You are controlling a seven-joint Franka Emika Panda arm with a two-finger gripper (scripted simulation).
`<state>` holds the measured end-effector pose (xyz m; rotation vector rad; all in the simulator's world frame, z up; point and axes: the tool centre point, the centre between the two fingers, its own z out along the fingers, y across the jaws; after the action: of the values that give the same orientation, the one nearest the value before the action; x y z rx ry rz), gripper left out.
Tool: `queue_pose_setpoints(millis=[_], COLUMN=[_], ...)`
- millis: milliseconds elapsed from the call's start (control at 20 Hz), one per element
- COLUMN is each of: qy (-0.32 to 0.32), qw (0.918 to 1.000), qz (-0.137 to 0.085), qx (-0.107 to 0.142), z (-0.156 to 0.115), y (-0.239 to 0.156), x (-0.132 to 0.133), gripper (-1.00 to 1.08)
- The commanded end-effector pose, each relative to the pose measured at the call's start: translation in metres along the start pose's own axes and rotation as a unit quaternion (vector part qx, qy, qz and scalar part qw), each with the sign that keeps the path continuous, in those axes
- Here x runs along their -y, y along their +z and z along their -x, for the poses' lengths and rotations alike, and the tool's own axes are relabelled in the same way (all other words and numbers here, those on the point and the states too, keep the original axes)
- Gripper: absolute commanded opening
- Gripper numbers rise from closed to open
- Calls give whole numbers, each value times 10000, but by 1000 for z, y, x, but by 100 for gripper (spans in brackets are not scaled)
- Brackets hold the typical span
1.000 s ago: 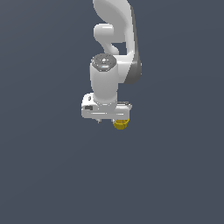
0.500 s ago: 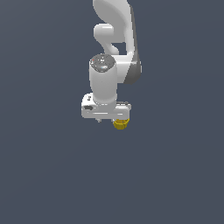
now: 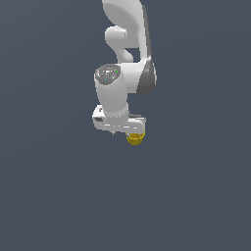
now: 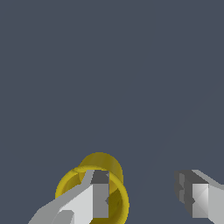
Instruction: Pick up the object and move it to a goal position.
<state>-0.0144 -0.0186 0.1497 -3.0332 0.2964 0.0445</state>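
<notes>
Simulator render; featureless slate-grey void

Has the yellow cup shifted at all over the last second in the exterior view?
No. The yellow cup sits at the same place in the exterior view's frame, just under the gripper; no other fixed landmark shows.

Your exterior view looks down from well back on the white arm (image 3: 125,73) above plain grey ground. Your wrist view sits close, looking past the gripper (image 4: 146,199). Both views share the yellow cup (image 3: 135,138) (image 4: 103,168) under one finger (image 4: 94,199).
</notes>
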Motion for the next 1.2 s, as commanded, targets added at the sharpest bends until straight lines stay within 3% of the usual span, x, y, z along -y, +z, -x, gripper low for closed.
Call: queue_pose_setpoints(millis=[0, 250, 550, 850, 1150], qy=[305, 1041, 1944, 2838, 3711], qw=[9993, 9923, 9733, 9429, 9016], qz=[-180, -596, -1067, -1496, -1878], qx=[90, 313, 600, 895, 1193], z=[7, 25, 45, 64, 82], y=[5, 17, 28, 39, 47], x=[1, 5, 10, 15, 20], gripper=[28, 28, 28, 28, 28])
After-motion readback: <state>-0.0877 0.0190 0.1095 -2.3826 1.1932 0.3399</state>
